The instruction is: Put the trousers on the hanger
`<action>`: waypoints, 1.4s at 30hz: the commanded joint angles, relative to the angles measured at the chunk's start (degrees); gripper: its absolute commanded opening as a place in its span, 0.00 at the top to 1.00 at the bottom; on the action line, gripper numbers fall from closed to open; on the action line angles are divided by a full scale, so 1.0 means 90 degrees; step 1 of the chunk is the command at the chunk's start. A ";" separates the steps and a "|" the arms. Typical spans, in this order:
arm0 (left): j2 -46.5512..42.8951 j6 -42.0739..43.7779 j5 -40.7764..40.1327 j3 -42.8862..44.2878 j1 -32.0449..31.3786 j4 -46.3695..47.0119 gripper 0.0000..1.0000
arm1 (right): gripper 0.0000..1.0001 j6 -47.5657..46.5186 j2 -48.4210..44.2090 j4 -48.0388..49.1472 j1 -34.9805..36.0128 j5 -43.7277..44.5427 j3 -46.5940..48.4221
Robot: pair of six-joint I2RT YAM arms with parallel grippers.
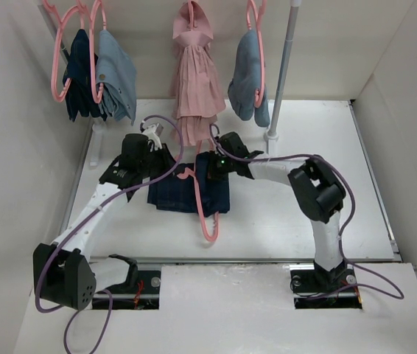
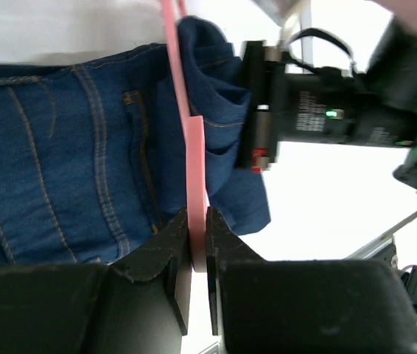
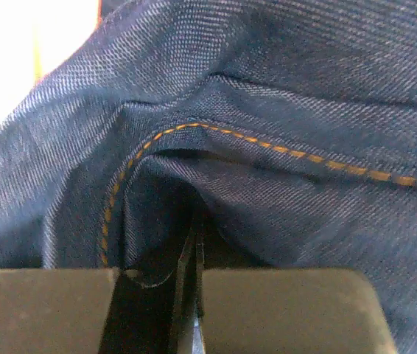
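lying near-to-far, the hanger (image 1: 207, 217) crosses the trousers (image 1: 172, 193) (dark denim).

The trousers (image 3: 267, 88) are dark blue denim cloth, a rough diagonal twill with a matt finish and orange-gold thread along the seams. The hanger (image 2: 194, 147) is smooth pink plastic with a faint sheen. The left claw (image 2: 198, 225) and right claw (image 3: 194, 251) look like matt black plastic, finely grained. The table (image 1: 282, 214) is white, smooth and dull.
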 commanded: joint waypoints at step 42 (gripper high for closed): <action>0.0048 0.0120 0.0226 0.0630 -0.0079 0.0062 1.00 | 0.15 -0.0576 -0.2107 -0.1053 0.1104 0.0938 -0.0653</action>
